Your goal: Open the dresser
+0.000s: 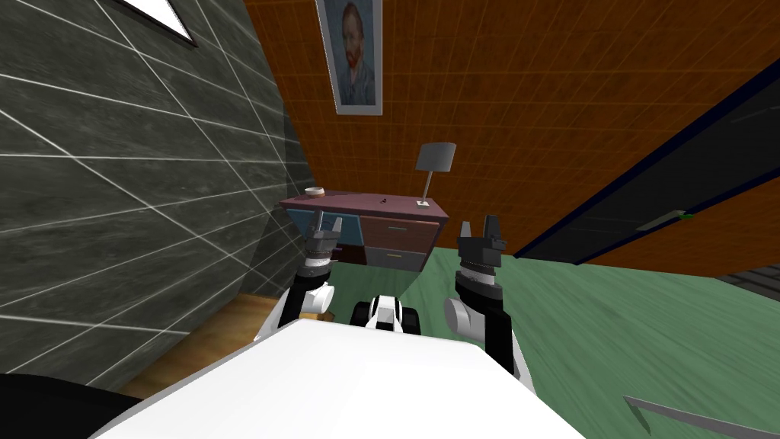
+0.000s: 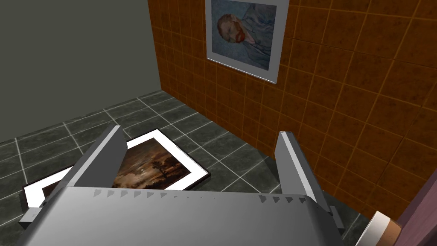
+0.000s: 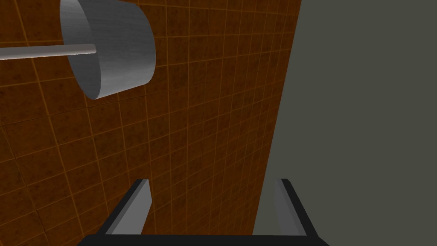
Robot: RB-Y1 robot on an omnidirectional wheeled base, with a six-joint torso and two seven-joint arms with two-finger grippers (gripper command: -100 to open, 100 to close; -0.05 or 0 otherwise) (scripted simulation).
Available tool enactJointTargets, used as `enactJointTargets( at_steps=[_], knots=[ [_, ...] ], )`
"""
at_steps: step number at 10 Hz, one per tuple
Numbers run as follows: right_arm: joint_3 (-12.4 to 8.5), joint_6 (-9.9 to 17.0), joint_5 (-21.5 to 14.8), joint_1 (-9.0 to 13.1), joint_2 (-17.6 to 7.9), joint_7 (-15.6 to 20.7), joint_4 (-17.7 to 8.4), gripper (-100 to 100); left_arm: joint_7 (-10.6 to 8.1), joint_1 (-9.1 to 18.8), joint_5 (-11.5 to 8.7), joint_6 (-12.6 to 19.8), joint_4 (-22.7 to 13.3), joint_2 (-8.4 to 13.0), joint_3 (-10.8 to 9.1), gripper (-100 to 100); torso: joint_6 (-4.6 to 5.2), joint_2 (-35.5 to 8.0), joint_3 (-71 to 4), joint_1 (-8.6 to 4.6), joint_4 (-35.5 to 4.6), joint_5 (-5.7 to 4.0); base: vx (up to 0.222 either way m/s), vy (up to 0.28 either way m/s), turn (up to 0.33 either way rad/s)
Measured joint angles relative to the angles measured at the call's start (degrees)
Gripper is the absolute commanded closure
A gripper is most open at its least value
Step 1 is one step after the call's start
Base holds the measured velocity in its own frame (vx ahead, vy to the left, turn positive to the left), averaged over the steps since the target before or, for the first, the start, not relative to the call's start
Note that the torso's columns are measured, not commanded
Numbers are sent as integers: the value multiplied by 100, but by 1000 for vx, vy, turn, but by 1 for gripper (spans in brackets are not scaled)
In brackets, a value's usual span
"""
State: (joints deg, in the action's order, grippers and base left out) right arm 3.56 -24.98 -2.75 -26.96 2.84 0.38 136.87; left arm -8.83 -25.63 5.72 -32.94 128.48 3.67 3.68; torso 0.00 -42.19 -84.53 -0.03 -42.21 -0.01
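1. Well, the dresser [image 1: 364, 229] stands ahead of me on the green floor [image 1: 647, 328]. Its back is against the orange tiled wall [image 1: 571, 114], close to the corner with the dark tiled wall [image 1: 114, 190].
2. It has a purple-brown top and a blue front on its left side. On its right side a brown drawer [image 1: 400, 227] sits over a grey drawer [image 1: 394, 257]. Each of these two has a small pale handle, and both look shut.
3. On top, a grey lamp [image 1: 434, 164] stands at the right end and a small round cup [image 1: 314, 192] sits at the left end.
4. Above the dresser, a painting of a man with a red beard [image 1: 350, 53] hangs on the orange wall.
5. My left tool [image 1: 326, 223] hovers in front of the blue side of the dresser. Its two fingers are spread wide and hold nothing. The left wrist view shows the cup and the dresser's corner near the tool's body.
6. My right tool [image 1: 478, 222] hovers just to the right of the dresser, over the floor. Its fingers are spread too, with nothing between them. It points up, with the lamp's shade [image 3: 111, 47] off to one side.
7. Off to the right there is a dark door [image 1: 670, 206].
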Motion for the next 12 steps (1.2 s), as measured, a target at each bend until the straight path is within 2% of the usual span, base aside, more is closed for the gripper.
enactJointTargets(
  at_steps=[2, 6, 12],
  knots=[
    [0, 0, 0, 0, 0, 0, 0, 0, 18, 101, -7, 4, -212, 208, -17, -100, 0, -7, -5, -1, -7, 0, 26, -36, -8],
    [0, 0, 0, 0, 0, 0, 0, 0, 51, 348, -49, -62, -826, 469, -95, -100, 0, -10, -3, 3, -8, 1, 33, -51, -11],
    [0, 0, 0, 0, 0, 0, 0, 0, 125, 913, -115, -104, -1921, 594, -236, -100, 0, -6, -5, 1, -7, 0, 46, -67, -14]
  ],
)
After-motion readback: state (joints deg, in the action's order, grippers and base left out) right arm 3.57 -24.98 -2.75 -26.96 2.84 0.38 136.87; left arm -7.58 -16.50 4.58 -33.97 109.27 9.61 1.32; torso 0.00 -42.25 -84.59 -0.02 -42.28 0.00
